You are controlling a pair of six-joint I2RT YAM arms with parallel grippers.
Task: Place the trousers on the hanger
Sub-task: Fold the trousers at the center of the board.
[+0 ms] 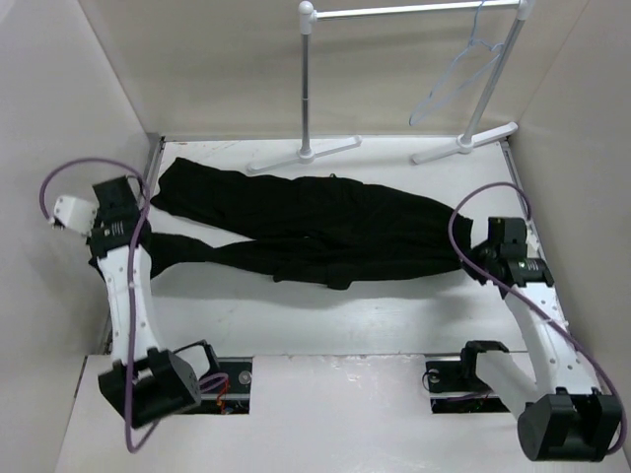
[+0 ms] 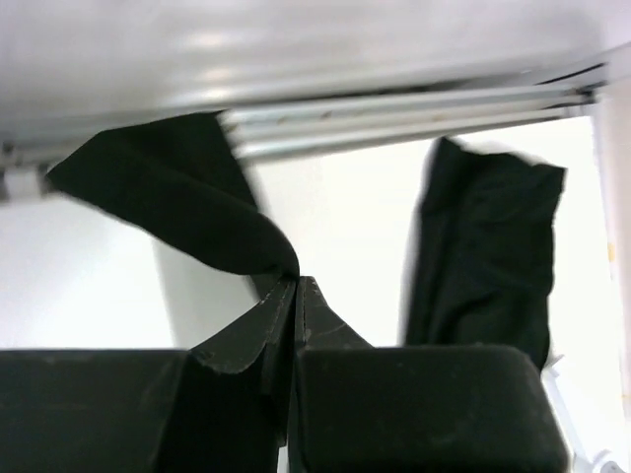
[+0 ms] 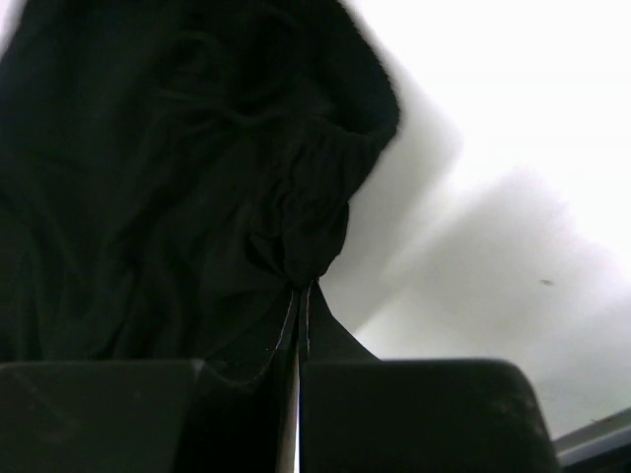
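From above, a pair of plain black long-legged trousers point(image 1: 325, 227) of soft matte fabric lies spread across the white table point(image 1: 296, 315), running from the far left towards the right edge. The 2 legs end on the left and the gathered waist end lies on the right. The left hand point(image 1: 138, 232) sits at the nearer leg end and the right hand point(image 1: 481, 251) at the waist end. This view does not show how either hand's fingers stand. A thin, pale, translucent triangular hanger point(image 1: 455, 74) hangs by its hook from the top rail of a white metal garment rack point(image 1: 308, 89). The rack stands at the far side of the table, its left foot close to the trousers.

In the left wrist view, the left hand's 2 dark fingers point(image 2: 256, 335) are pressed together on a fold of black fabric. That fold rises from the fingertips up and to the left, clear of the table. The other leg end lies flat on the table to the right.

In the right wrist view, the right hand's fingers point(image 3: 330, 340) are together, pinching a bunched, puckered bit of the trousers at their tips. The rest of the black cloth fills the left of the view, with bare white table to the right.
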